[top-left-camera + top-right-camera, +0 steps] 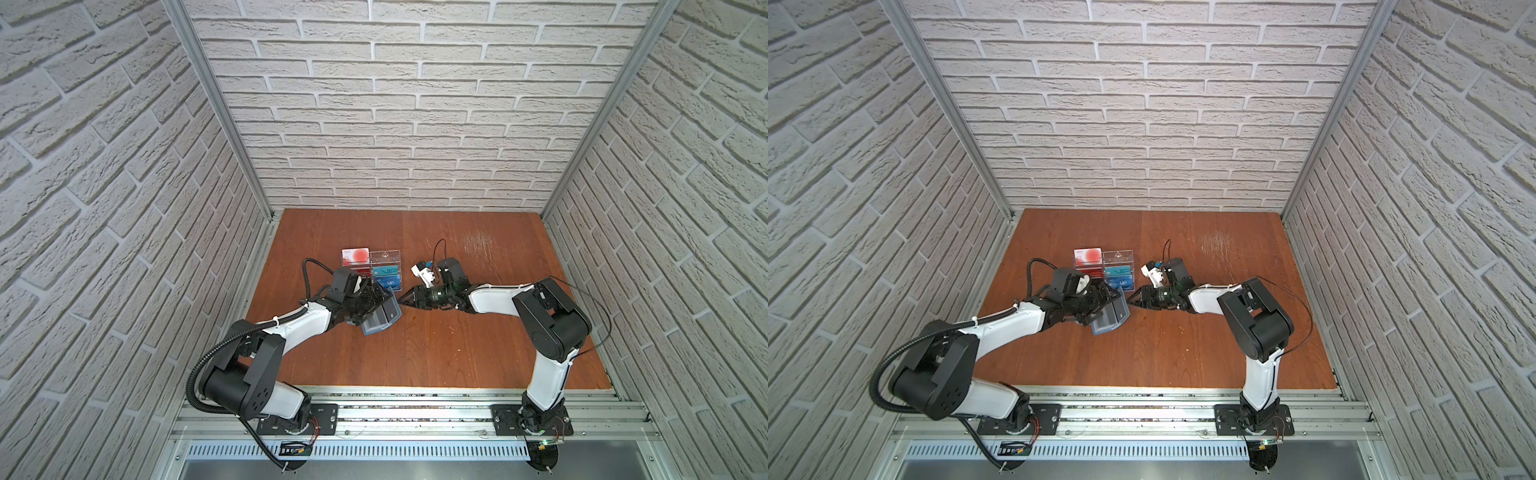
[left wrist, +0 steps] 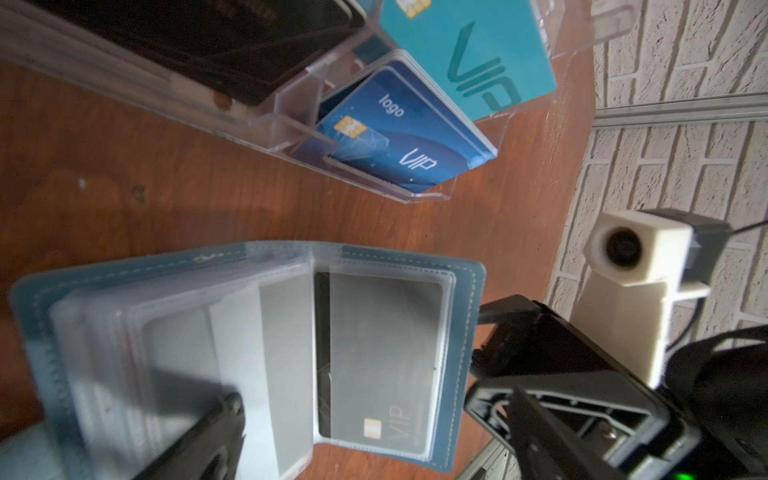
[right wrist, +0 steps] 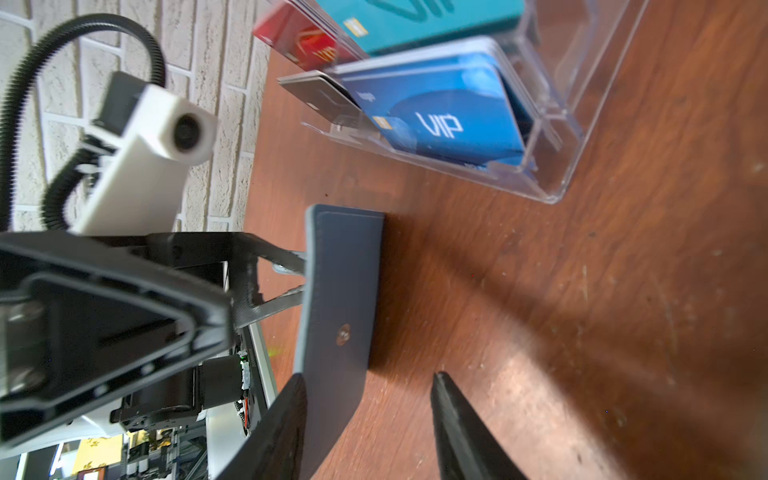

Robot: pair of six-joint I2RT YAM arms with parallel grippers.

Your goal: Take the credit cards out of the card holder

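The slate-blue card holder [image 1: 380,318] [image 1: 1111,318] lies open like a book, tilted up off the wood against my left gripper [image 1: 368,305]. In the left wrist view its clear sleeves show, and one holds a grey credit card [image 2: 382,357] marked VIP. My left gripper [image 2: 378,440] stands wide open; one finger [image 2: 212,436] lies over the sleeves and I see no pinch. My right gripper [image 1: 405,300] [image 3: 370,415] is open at the holder's free cover [image 3: 336,291]. That cover's edge sits between the jaws, close against one finger [image 3: 286,419].
A clear acrylic rack [image 1: 384,270] [image 3: 561,166] stands just behind both grippers. It holds blue VIP cards [image 2: 395,137], a teal VIP card [image 2: 478,54], red cards [image 3: 307,41] and a white card with a red circle [image 1: 355,255]. Brick walls enclose the wooden table [image 1: 457,353].
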